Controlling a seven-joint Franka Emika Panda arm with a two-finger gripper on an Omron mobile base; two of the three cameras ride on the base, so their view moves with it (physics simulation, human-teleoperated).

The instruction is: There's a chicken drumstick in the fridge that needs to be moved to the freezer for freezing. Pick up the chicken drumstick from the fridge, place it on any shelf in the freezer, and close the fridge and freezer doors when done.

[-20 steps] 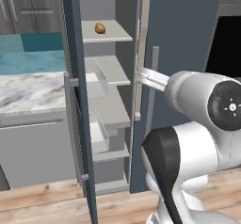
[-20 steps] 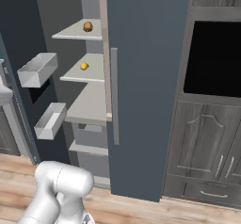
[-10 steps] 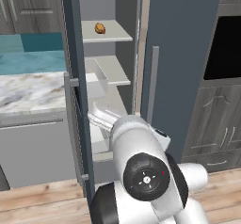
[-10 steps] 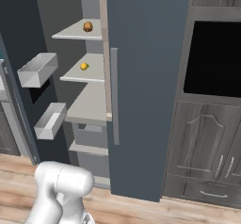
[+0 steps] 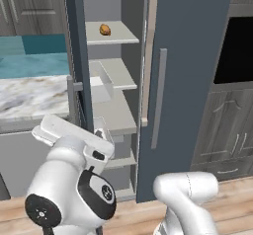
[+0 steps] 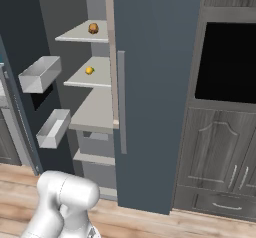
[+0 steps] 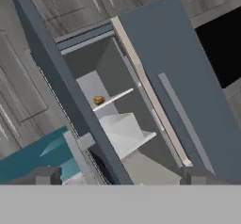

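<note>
The chicken drumstick (image 5: 105, 29) (image 6: 93, 28) (image 7: 99, 100), a small golden-brown lump, lies on the top shelf (image 5: 121, 36) of the freezer, the open left half of the slate-blue unit. The freezer door (image 5: 75, 51) (image 7: 56, 82) stands swung out, seen edge-on. The fridge door (image 5: 192, 81) (image 6: 155, 82) (image 7: 188, 72) faces forward with its grey bar handle and a pale strip along its left edge; I cannot tell whether it is fully shut. My gripper (image 7: 120, 176) is open and holds nothing. It hangs low in front of the unit, well short of the shelves.
A small orange round item (image 6: 89, 70) sits on the second shelf. Two clear bins (image 6: 40, 74) (image 6: 52, 128) hang on the inside of the freezer door. A black wall oven (image 6: 227, 62) and dark cabinets (image 6: 215, 157) stand to the right, a marble counter (image 5: 29, 91) to the left.
The arm has swung from the right, near the fridge door's left edge, down to the lower left of the left base view. Doors, drumstick and open gripper are unchanged.
</note>
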